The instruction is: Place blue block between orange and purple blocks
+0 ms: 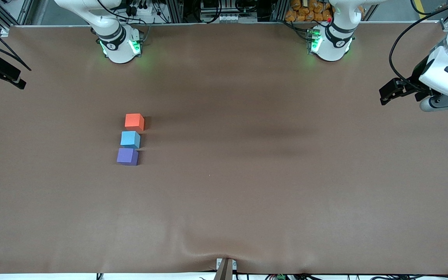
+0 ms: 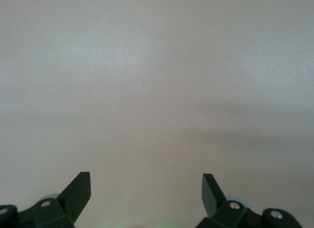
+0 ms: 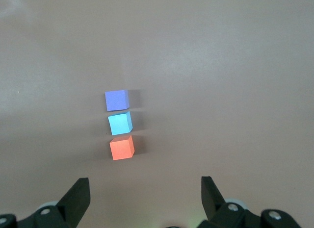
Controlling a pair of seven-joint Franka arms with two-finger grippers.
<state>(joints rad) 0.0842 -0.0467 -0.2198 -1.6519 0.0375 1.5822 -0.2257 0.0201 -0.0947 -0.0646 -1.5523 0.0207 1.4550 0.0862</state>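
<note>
seen from the front camera, three cubes sit in a short line on the brown counter point(image 1: 247, 186), toward the right arm's end. the orange block point(image 1: 134, 121) is farthest from the front camera, the blue block point(image 1: 130, 139) sits between, and the purple block point(image 1: 127, 156) is nearest. neighbours stand just beside each other; whether they touch is unclear. the placement looks done.

the risk now seems small: a tool dropping back toward the row could nudge a cube out of line.

the left tool point(image 1: 391, 93) hovers over the left arm's end of the counter, jaws wide and empty.

the right tool point(image 3: 145, 193), cut off in the front view, shows wide and empty in its wrist view, above the cubes. the left wrist view shows only bare counter.
</note>
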